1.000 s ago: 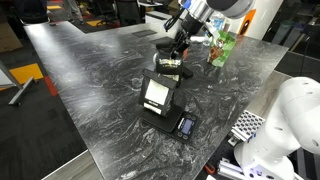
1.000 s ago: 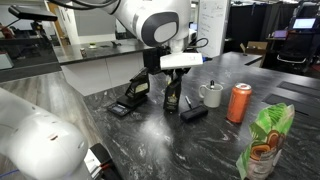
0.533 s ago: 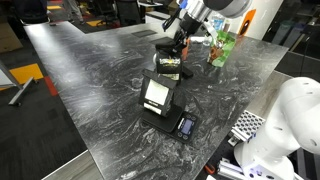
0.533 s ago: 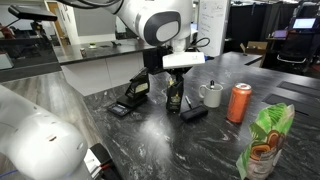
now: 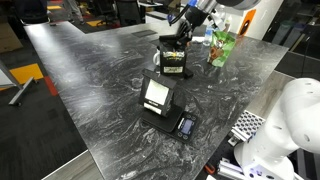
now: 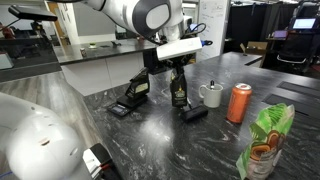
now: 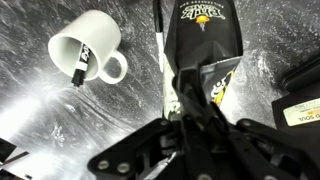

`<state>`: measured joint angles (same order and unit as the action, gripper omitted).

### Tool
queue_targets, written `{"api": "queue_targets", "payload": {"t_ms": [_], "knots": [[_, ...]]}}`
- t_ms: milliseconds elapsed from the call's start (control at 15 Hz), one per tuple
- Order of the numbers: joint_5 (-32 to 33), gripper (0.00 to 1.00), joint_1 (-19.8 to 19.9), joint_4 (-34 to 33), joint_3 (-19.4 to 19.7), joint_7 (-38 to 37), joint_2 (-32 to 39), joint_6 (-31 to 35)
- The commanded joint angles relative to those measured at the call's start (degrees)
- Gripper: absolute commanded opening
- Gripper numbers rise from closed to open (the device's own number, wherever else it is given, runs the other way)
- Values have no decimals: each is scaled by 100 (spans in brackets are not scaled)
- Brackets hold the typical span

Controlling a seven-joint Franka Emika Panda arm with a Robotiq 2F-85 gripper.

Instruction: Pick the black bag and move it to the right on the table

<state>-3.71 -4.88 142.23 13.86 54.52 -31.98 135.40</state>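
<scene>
The black bag (image 7: 205,40), a small pouch with yellow and white label markings, hangs from my gripper (image 7: 190,85), which is shut on its top edge. In both exterior views the black bag (image 5: 173,60) (image 6: 180,90) sits just above the dark marble table (image 5: 90,70). My gripper (image 5: 176,42) comes down on it from above, and also shows in an exterior view (image 6: 177,68). The jaws' contact with the pouch is partly hidden by the gripper body.
A white mug (image 6: 211,95) (image 7: 85,55) stands beside the bag. An orange can (image 6: 239,102) and a green bag (image 6: 265,140) (image 5: 222,45) stand further along. A black package with a white label (image 5: 157,97) and a small black box (image 5: 186,126) lie near the table's edge.
My gripper has risen with the black bag in it; the bag has come up off the table and shifted slightly sideways. Nothing else has moved.
</scene>
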Motion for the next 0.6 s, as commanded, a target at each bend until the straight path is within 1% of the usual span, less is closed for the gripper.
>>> {"api": "queue_targets", "payload": {"t_ms": [0,267,400,533], "knots": [[247,1,541,403,-45,-455,-877,112],[550,1,1152,661,177,-1219,-1542,35],[698,1,1453,775,347,-1574,-1743,42],[862,1,1711,813,523,-1917,-1781,53]]}}
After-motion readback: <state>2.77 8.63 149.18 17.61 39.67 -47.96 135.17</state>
